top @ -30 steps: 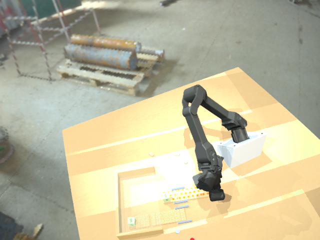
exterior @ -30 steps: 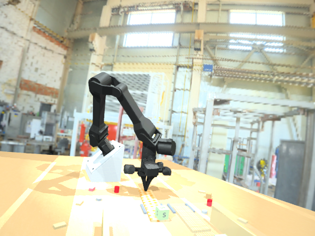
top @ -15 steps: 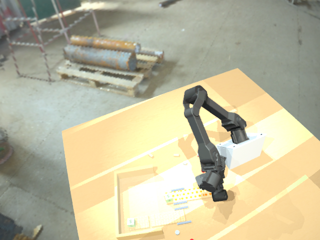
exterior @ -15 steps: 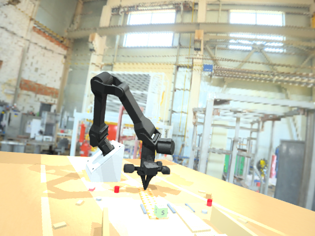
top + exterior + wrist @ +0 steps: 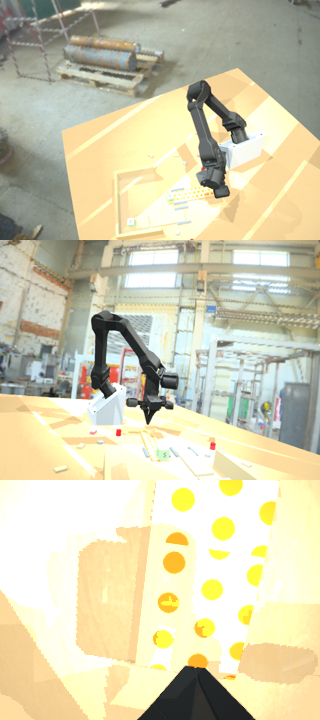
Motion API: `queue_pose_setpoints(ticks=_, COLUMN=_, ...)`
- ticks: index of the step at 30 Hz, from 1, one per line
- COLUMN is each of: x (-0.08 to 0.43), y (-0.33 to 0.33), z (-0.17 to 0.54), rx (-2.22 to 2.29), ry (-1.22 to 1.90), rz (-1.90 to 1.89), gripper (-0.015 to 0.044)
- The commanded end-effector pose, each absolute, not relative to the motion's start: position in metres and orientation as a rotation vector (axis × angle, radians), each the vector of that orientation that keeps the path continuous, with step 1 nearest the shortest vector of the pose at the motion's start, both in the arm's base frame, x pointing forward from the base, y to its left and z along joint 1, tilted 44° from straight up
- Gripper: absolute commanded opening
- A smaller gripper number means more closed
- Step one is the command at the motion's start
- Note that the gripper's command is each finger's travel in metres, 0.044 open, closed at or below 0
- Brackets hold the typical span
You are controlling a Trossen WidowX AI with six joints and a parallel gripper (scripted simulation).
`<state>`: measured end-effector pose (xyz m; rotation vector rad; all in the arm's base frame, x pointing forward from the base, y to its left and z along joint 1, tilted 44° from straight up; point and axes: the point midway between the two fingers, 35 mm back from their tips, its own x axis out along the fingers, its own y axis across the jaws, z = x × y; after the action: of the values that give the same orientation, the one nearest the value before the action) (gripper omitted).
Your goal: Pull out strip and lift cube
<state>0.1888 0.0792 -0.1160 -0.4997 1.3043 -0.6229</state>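
Note:
The dotted strip [image 5: 191, 194] [image 5: 148, 442] [image 5: 210, 575] lies flat between blue-grey rails, with no gap visible along it. A green cube marked S [image 5: 170, 197] [image 5: 163, 453] sits on its far end. My gripper [image 5: 147, 422] [image 5: 192, 676] is shut with nothing between its fingers, a little above the strip's near end. In the top view the hand hides the fingertips. The grid-patterned strip is in two pieces, a long piece [image 5: 168, 218] [image 5: 197, 467] and a short piece [image 5: 142, 222] with a gap between. Another green S cube [image 5: 131, 222] sits on the short piece.
A low wooden wall [image 5: 117, 204] [image 5: 231, 464] bounds the strips' far side. Rails [image 5: 177, 189] [image 5: 184, 222] flank the strips. A grey disc [image 5: 184, 163] [image 5: 100, 442], red cylinders [image 5: 118, 432] [image 5: 212, 445] and small blocks [image 5: 150, 155] [image 5: 60, 469] lie around.

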Motion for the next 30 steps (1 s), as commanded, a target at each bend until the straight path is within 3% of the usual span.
queue_pose_setpoints(ticks=1, x=0.189, y=0.085, z=-0.111, rx=-0.508, ry=1.318, rz=-0.623, gripper=0.0026)
queue_pose_setpoints(ticks=17, x=0.251, y=0.091, z=-0.098, rx=-0.609, ry=1.359, rz=-0.545, gripper=0.0440)
queue_pose_setpoints(ticks=30, x=0.295, y=0.098, z=-0.085, rx=-0.608, ry=1.357, rz=-0.546, gripper=0.0440)
